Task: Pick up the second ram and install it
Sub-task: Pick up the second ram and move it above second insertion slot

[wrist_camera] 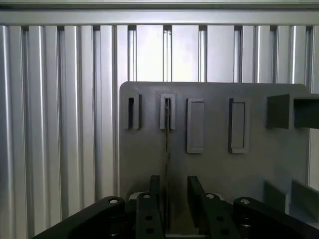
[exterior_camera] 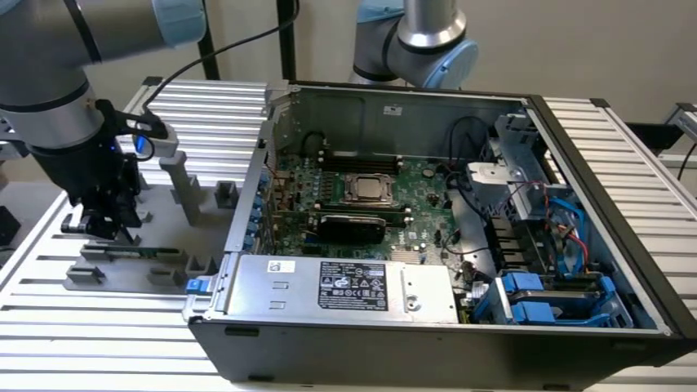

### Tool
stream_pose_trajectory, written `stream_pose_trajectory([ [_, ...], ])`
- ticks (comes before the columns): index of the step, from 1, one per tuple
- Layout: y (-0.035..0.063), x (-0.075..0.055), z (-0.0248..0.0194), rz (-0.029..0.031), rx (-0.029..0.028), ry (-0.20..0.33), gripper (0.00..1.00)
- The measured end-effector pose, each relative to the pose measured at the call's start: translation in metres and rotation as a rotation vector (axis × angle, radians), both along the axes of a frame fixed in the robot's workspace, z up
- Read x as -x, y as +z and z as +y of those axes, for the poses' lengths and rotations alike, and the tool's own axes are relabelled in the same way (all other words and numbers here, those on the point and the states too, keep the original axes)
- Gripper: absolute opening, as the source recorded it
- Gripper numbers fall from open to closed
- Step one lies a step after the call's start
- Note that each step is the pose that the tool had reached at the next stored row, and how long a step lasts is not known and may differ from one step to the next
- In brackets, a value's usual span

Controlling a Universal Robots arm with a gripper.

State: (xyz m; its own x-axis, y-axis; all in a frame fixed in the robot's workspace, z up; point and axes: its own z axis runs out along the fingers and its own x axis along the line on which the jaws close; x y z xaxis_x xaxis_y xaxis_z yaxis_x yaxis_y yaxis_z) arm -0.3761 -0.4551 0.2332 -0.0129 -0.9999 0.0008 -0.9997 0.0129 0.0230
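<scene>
Second ram point(wrist_camera: 167, 144) stands edge-up in gray fixture point(wrist_camera: 144, 164), directly below claw point(wrist_camera: 174, 186), between its fingers point(wrist_camera: 155, 191). Jaws apart, nothing clamped. Stick looks off-centre in the gap: I'd centre it, then close squarely on the flat faces.

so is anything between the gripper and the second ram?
Nothing visible. The gripper hangs just above the second ram, on edge in the gray fixture; the wrist view shows the stick lined up in the gap between its open fingers.

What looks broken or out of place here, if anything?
Nothing stands out. The second ram sits straight in its gray fixture, the gripper straddles it with fingers apart, and the open computer case looks undamaged.
</scene>
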Motion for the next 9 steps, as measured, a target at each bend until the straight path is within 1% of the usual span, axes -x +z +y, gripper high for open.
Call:
stream_pose_trajectory([
  [4, -0.0074, 0.000, -0.0009, -0.0012, 0.0000, 0.000, 0.36],
  [9, -0.0164, 0.000, -0.0015, -0.0013, 0.0000, 0.000, 0.36],
])
